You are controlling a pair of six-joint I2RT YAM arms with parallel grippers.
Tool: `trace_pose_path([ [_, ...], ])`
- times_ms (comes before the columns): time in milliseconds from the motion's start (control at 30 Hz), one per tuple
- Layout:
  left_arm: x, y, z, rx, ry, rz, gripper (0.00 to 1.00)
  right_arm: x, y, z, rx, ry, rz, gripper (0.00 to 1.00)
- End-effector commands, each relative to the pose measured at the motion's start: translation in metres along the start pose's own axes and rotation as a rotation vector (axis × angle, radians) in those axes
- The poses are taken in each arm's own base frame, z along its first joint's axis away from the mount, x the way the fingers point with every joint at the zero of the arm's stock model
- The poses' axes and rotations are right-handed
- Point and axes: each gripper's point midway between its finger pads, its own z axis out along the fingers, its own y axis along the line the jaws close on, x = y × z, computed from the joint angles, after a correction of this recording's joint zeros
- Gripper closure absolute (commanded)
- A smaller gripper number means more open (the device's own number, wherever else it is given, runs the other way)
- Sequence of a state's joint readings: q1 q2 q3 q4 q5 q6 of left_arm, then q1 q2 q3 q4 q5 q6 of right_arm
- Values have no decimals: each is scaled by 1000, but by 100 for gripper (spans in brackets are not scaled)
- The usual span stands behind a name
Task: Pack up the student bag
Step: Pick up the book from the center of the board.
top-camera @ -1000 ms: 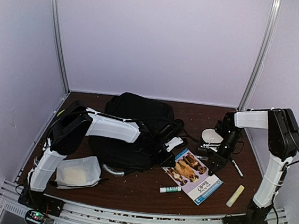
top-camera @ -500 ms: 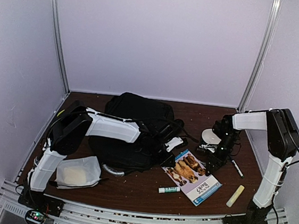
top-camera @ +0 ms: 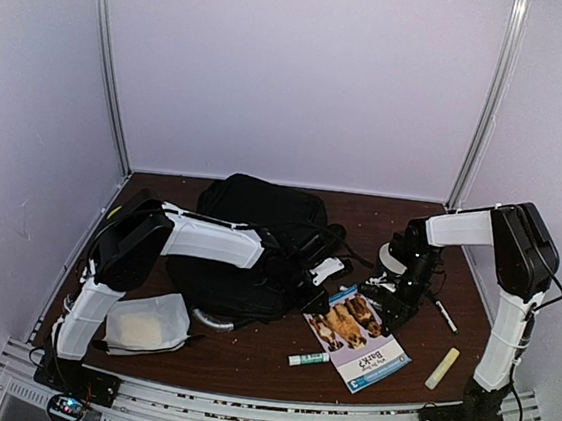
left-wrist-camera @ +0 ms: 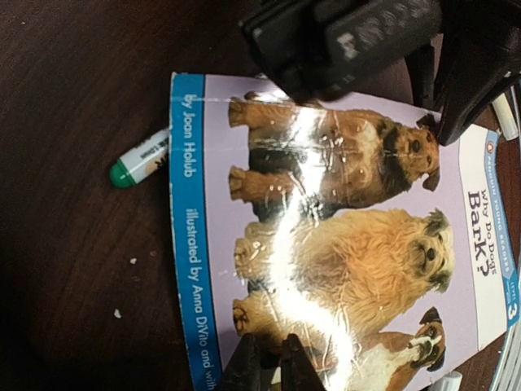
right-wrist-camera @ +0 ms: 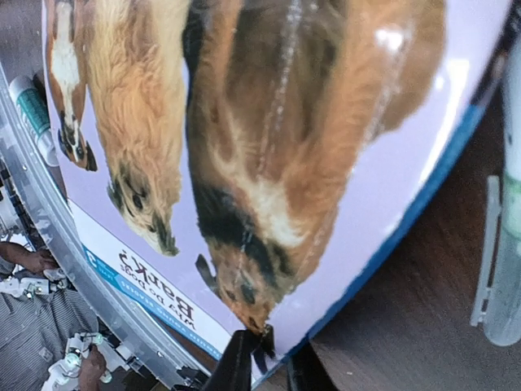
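Pinching book point(right-wrist-camera: 244, 163) edge between right fingers point(right-wrist-camera: 236, 365)

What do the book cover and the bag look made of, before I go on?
The book: thin paper or card cover with a glossy, probably laminated finish; bright glare streaks run across the dogs. The bag: soft black fabric, matte; it slumps in folds and gives no shine. Its weave is too small to tell.

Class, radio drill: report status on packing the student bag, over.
Right gripper shut on the book, at its edge. Left gripper shut beside the student bag, nothing seen held. Glue stick lies against the book.
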State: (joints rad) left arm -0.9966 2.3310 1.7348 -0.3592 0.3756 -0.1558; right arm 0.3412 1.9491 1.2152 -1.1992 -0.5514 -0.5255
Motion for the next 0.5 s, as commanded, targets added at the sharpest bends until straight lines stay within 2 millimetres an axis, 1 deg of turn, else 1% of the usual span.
trace_pose_path([
  [0,28,7,11,-29,69,-30,86,-14,10,-3,-29,-50,-34,91],
  [67,27,8,7,-37,62,-27,85,-14,9,-6,-10,-61,-40,99],
  [100,26,8,4,-48,56,-22,82,-15,10,-10,-1,-69,-50,100],
  [167,15,8,-13,-85,12,3,75,-16,13,-23,32,-94,-72,100],
  [233,8,7,-32,-119,-25,35,66,-17,18,-42,76,-122,-106,100],
  [300,0,1,-53,-128,-55,68,60,-18,25,-63,113,-143,-143,100],
  [400,-13,-11,-86,-121,-101,124,54,-18,37,-93,158,-169,-206,100],
  [467,-23,-24,-108,-95,-139,169,52,-17,43,-108,190,-181,-246,100],
])
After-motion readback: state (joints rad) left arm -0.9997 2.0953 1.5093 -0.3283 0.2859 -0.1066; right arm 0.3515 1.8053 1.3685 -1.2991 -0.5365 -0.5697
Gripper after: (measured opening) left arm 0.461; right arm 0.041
